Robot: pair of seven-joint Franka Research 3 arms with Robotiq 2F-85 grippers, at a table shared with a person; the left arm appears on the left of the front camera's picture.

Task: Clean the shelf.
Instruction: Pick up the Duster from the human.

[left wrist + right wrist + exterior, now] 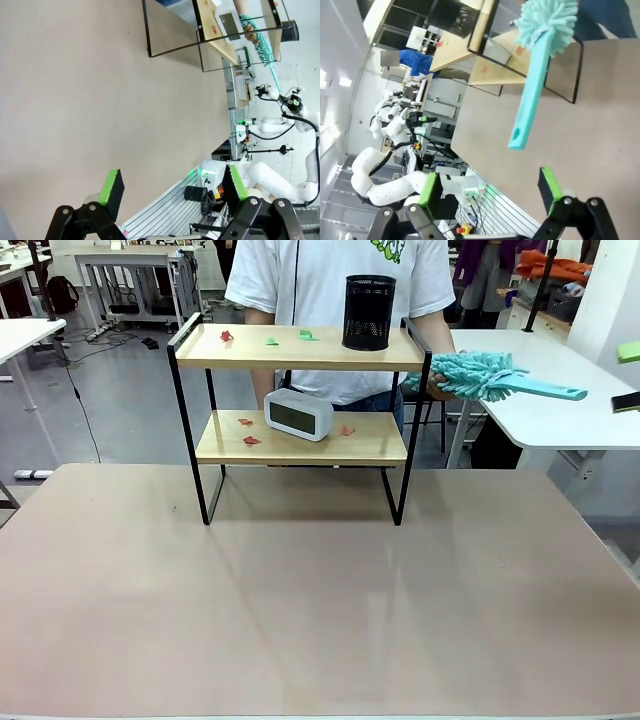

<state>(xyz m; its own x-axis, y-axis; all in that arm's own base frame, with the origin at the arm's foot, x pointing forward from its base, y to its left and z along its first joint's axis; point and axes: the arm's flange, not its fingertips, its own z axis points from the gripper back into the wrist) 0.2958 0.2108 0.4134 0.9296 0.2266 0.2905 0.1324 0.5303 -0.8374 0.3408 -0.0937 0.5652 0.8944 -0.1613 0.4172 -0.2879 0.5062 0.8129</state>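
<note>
**A:** Where was the shelf, as the jaws saw it?

**B:** Well ahead of both pairs, across the desk at its far side. Neither pair touched it.

**A:** And the jaws themselves?

**B:** Both were released and held nothing. The left green pads and the right green pads stood wide apart.

**A:** Why was the duster held that way?

**B:** The person's hand gripped the teal duster by its fluffy head, just beside the shelf's end. The handle pointed toward the right jaws, ahead of them and clearly apart. I judged it an offer to hand over, since the handle was the part left free to grasp.

**A:** What needed cleaning?

**B:** Red paper scraps lay on both boards, green ones only on the upper. A black mesh cup stood on the upper board and a white clock on the lower. Any sweep would likely have to work round them.

**A:** Any writing?

**B:** None was readable. The clock's screen was dark, and the green print on the person's shirt was cut off.
</note>
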